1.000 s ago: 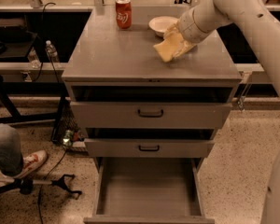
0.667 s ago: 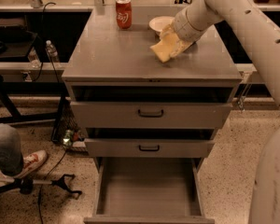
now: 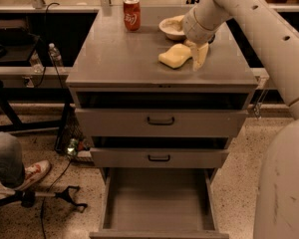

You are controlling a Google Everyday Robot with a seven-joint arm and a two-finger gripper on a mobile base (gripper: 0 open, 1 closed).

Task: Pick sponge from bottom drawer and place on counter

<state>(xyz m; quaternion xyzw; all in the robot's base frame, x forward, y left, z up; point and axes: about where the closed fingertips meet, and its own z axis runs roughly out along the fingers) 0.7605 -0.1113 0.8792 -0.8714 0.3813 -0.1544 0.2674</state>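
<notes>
The pale yellow sponge (image 3: 173, 57) lies on the grey counter (image 3: 114, 59), right of the middle and just in front of a bowl. My gripper (image 3: 193, 58) is low over the counter at the sponge's right end. Its cream fingers (image 3: 200, 55) point down and stand spread, with one finger just right of the sponge. The bottom drawer (image 3: 158, 208) is pulled fully out at the foot of the cabinet, and its grey floor is bare. The two upper drawers (image 3: 160, 121) stand slightly ajar.
A red soda can (image 3: 132, 14) stands at the counter's back. A white bowl (image 3: 169, 28) sits behind the sponge. My arm (image 3: 259, 29) crosses from the right, with the robot body (image 3: 284, 183) at lower right. A person's leg and shoe (image 3: 32, 171) and a stand's feet are at lower left.
The sponge has gone from tilted above the counter to flat on it. The fingers have spread and the sponge now rests on the counter.
</notes>
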